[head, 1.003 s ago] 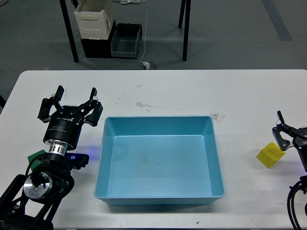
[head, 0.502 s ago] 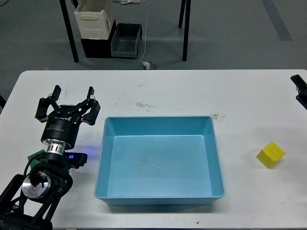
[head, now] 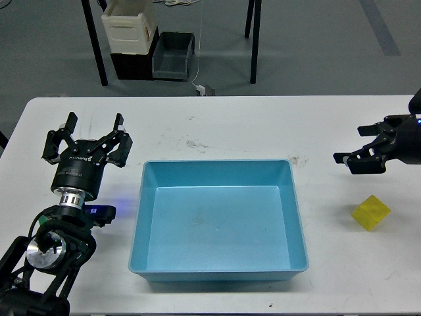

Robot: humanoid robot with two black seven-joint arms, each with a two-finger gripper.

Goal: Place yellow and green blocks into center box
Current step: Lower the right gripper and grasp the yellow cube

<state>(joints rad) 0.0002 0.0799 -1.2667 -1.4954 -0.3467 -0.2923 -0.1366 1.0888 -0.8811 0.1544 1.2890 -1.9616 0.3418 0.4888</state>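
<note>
The yellow block point(head: 370, 212) lies on the white table at the right, tilted on its corner. The blue center box point(head: 217, 162) is empty. My right gripper point(head: 349, 144) comes in from the right edge, open and empty, farther back on the table than the yellow block and apart from it. My left gripper point(head: 87, 135) is open and empty, left of the box. The green block point(head: 42, 213) shows only as a sliver behind my left arm's wrist.
Beyond the table's far edge, a white crate point(head: 129, 26) and a black bin point(head: 172, 52) stand on the floor between dark table legs. A cable and plug point(head: 202, 87) lie on the floor.
My right gripper mostly left the view at the upper right and has come back in, reaching left beyond the yellow block. My left gripper has drifted slightly left. The blocks have not moved.
</note>
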